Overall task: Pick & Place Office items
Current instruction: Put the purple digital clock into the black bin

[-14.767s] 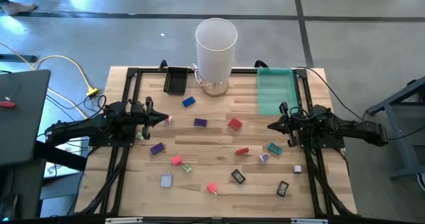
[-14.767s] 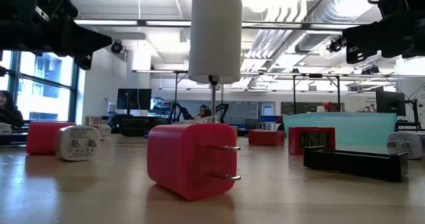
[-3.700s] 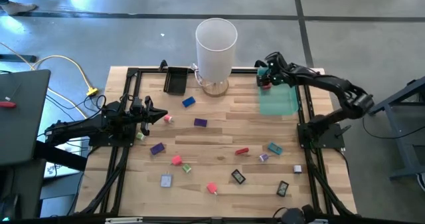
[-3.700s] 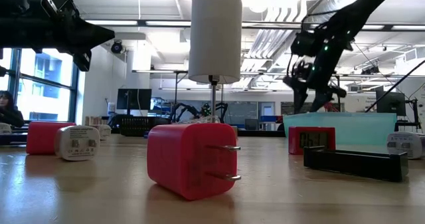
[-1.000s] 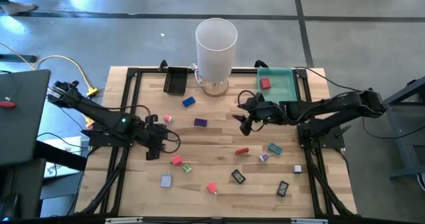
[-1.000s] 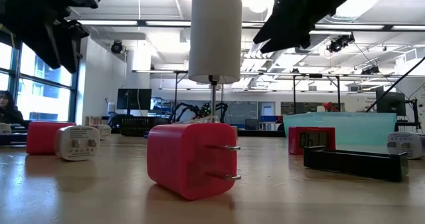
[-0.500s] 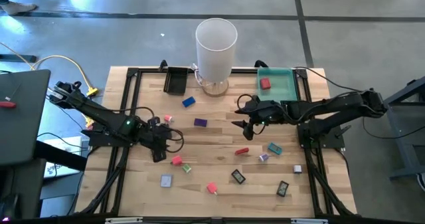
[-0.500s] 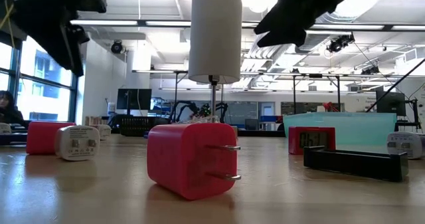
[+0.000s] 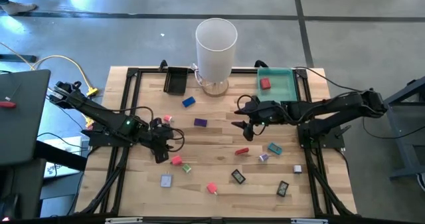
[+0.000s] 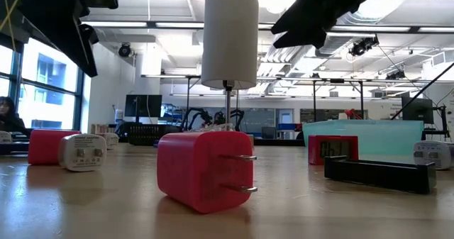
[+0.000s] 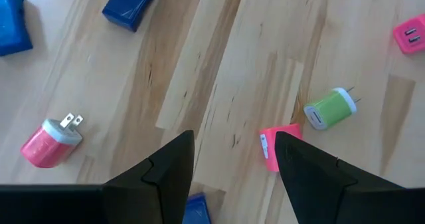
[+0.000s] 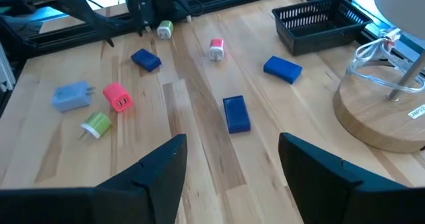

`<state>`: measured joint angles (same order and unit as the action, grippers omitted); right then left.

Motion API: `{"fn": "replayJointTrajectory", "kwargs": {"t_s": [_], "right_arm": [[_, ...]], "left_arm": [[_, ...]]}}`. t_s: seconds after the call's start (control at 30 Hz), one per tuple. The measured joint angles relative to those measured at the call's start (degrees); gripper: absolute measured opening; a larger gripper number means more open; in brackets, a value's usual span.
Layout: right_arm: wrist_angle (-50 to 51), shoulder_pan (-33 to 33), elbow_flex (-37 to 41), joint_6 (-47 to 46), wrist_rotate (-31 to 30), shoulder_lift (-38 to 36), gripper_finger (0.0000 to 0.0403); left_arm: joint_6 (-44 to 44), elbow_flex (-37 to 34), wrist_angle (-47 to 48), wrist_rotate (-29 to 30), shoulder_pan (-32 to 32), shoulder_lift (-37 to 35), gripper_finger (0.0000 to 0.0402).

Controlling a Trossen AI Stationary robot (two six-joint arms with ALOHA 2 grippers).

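Observation:
Small office items lie scattered on the wooden table (image 9: 219, 134): a blue block (image 9: 188, 102), a purple block (image 9: 200, 123), a red piece (image 9: 242, 151), a pink plug (image 9: 176, 160). My left gripper (image 9: 161, 156) hangs open, pointing steeply down, above the table's left middle. A blue block (image 11: 196, 207) lies below the gap between its fingers, and a pink piece (image 11: 279, 147) lies beside one finger. My right gripper (image 9: 238, 123) is open in the air over the table's middle and slants down toward a blue block (image 12: 236, 113). One red item (image 9: 265, 84) lies in the green tray (image 9: 282, 94).
A tall white cylinder (image 9: 216, 48) on a round wooden base stands at the far middle, with a small black tray (image 9: 176, 80) to its left. More plugs and clips lie toward the near edge, among them a pink plug (image 9: 212, 187) and black pieces (image 9: 238, 176). A black frame borders the table.
My left gripper has rolled about the line it points along and has opened partway, moving sideways and lower. My right gripper has turned, moved sideways and also opened partway. A red block has moved from the table into the green tray.

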<state>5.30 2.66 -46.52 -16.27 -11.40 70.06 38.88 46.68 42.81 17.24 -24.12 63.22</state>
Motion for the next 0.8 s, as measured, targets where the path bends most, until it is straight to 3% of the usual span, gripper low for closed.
{"fn": "replayJointTrajectory", "kwargs": {"t_s": [0.17, 0.5, 0.7, 0.8], "right_arm": [[-0.1, 0.0, 0.0, -0.1, -0.1, 0.0, 0.0227], [-1.7, 0.0, 0.0, 0.0, -0.4, 0.0, 0.0227], [-3.3, 0.0, 0.0, 0.0, -0.4, 0.0, 0.0227], [-3.5, 0.0, 0.0, 0.0, -0.4, 0.0, 0.0227]], "left_arm": [[0.1, 0.0, 0.0, -1.5, 0.0, 0.0, 0.0213], [2.4, 0.0, 3.0, -4.2, -0.2, 0.0, 0.0283], [3.8, 0.0, 3.3, -10.8, -0.2, 0.0, 0.0288], [9.0, 0.0, 3.9, -11.7, -0.2, 0.0, 0.0288]]}}
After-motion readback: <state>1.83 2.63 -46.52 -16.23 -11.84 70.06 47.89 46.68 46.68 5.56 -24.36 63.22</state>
